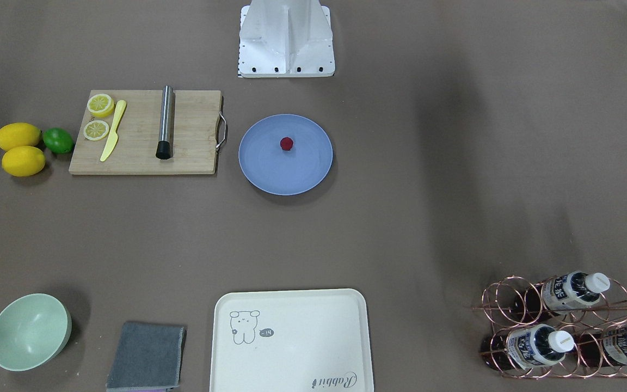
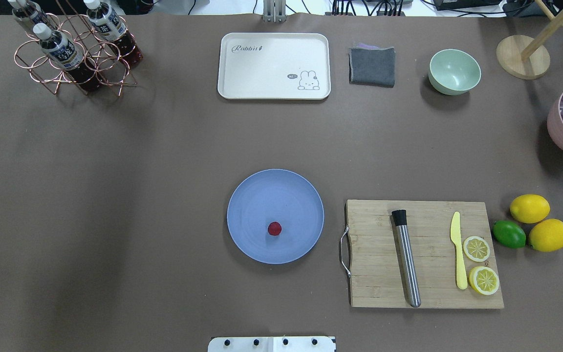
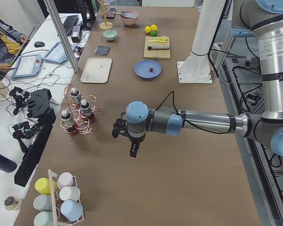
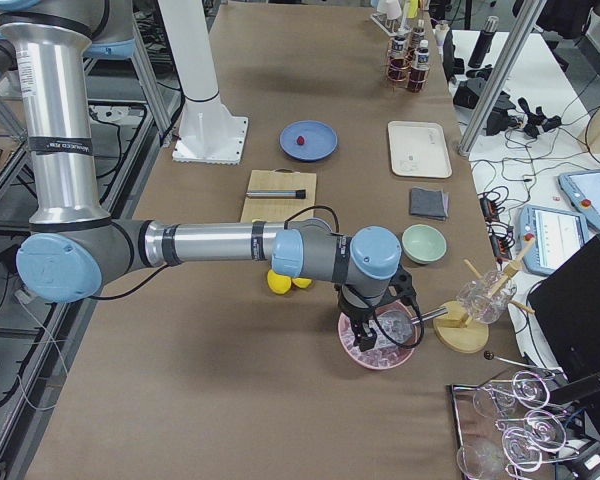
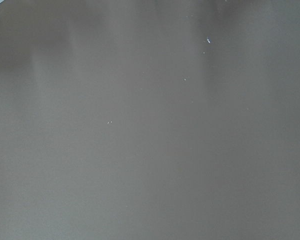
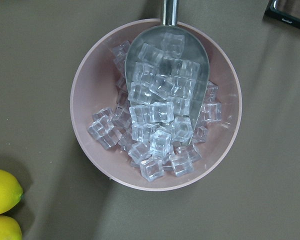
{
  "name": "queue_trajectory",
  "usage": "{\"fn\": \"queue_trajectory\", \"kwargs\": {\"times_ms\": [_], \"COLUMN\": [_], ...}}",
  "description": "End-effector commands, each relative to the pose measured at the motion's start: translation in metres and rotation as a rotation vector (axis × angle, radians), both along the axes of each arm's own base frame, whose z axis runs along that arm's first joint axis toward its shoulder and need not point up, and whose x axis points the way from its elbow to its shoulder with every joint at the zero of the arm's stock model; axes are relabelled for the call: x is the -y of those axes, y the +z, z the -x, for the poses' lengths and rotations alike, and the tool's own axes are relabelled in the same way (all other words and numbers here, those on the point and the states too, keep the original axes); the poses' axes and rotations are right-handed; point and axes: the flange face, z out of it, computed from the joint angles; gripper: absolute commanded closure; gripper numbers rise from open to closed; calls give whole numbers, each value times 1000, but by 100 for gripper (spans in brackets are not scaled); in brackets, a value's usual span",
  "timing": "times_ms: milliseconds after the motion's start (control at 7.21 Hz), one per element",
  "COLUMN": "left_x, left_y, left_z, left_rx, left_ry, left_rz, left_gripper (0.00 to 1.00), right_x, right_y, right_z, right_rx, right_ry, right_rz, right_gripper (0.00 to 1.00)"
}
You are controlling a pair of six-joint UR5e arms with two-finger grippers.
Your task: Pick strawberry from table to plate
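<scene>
The small dark red strawberry lies on the round blue-grey plate, a little toward the robot from its centre; it also shows as the strawberry on the plate and, small, as the strawberry. Nothing touches it. My left gripper hangs over bare table far to the robot's left, beyond the bottle rack. My right gripper hovers above a pink bowl of ice. Both grippers show only in the side views, and both are open.
A wooden cutting board carries a steel muddler, a yellow knife and lemon slices. Two lemons and a lime lie beside it. Further off are a cream tray, grey cloth, green bowl, bottle rack and the pink ice bowl.
</scene>
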Motion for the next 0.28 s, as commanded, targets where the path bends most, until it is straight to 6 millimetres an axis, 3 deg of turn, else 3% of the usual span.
{"fn": "queue_trajectory", "kwargs": {"times_ms": [0, 139], "left_x": [0, -1], "left_y": [1, -1], "left_z": [0, 1], "left_rx": [3, 11], "left_ry": [1, 0], "left_rz": [-1, -7], "left_gripper": [3, 3], "right_x": [-2, -1], "right_y": [-6, -10], "right_z": [0, 0], "right_rx": [1, 1], "right_ry": [4, 5], "right_rz": [-5, -10], "right_gripper": [0, 0]}}
